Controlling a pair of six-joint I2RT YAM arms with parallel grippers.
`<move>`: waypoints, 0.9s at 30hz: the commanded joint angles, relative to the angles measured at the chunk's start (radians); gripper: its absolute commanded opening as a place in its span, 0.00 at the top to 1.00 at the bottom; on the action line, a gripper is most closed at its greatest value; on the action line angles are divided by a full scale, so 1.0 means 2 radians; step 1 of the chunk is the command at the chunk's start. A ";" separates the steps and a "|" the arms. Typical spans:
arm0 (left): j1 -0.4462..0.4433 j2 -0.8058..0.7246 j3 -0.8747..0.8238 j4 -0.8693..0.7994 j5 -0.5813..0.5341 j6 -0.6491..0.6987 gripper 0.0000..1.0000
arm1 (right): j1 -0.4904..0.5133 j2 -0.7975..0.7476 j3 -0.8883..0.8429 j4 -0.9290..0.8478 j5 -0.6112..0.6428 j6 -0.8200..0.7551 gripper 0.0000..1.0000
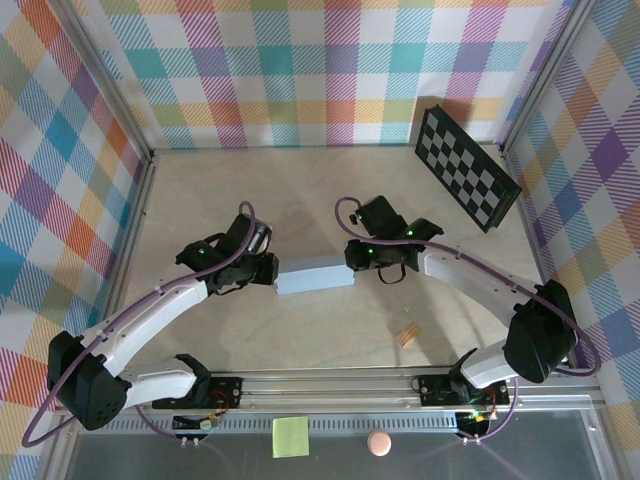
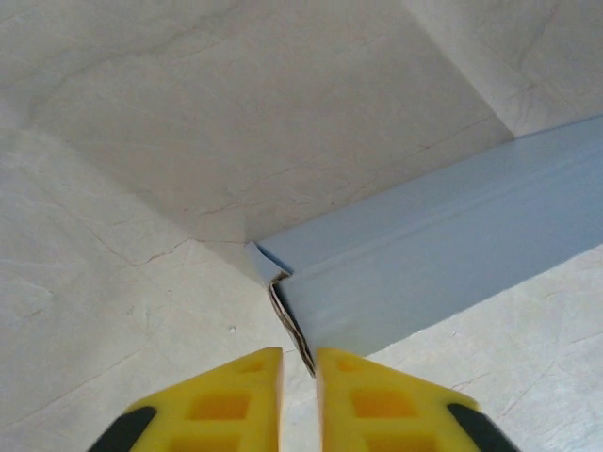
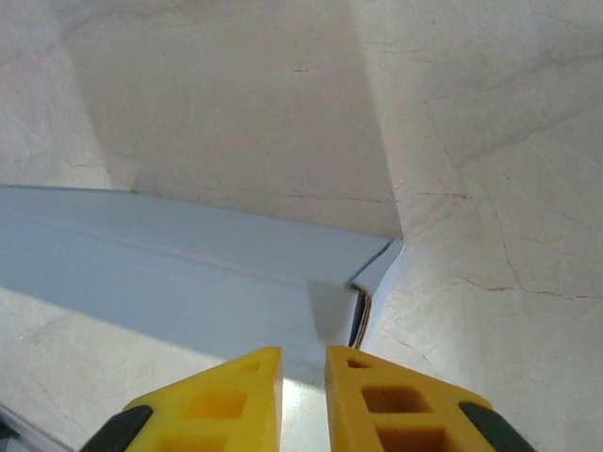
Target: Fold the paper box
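Paper box (image 1: 315, 278) lay closed on the table (image 1: 330, 190) between the two arms, a long flat grey shape whose inside could not be seen. Left gripper (image 2: 299, 363) and right gripper (image 3: 303, 363) each stood narrowly parted at one end of it, gripping nothing

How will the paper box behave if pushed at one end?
Probably light: the paper box is thin, hollow cardboard. Its end flaps look loosely tucked, so an end push may crush them. Flat-sided, it should slide, not roll.
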 commanded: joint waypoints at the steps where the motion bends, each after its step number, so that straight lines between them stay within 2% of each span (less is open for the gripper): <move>1: 0.007 -0.007 0.028 -0.011 0.006 -0.016 0.59 | -0.008 -0.004 0.027 -0.030 -0.015 -0.012 0.75; 3: 0.009 -0.006 0.027 -0.005 0.012 -0.026 0.50 | -0.014 -0.004 0.031 -0.033 -0.021 -0.013 0.71; 6: 0.011 -0.005 0.016 0.009 0.028 -0.043 0.39 | -0.023 -0.002 0.029 -0.032 -0.036 -0.012 0.59; 11: 0.014 0.006 -0.011 0.038 0.055 -0.081 0.30 | -0.034 0.013 0.022 -0.028 -0.065 -0.009 0.43; 18: 0.017 0.022 -0.037 0.074 0.087 -0.109 0.32 | -0.040 0.036 0.008 -0.002 -0.108 0.004 0.41; 27: 0.020 0.034 -0.035 0.082 0.099 -0.108 0.38 | -0.041 0.050 0.009 0.008 -0.124 0.006 0.44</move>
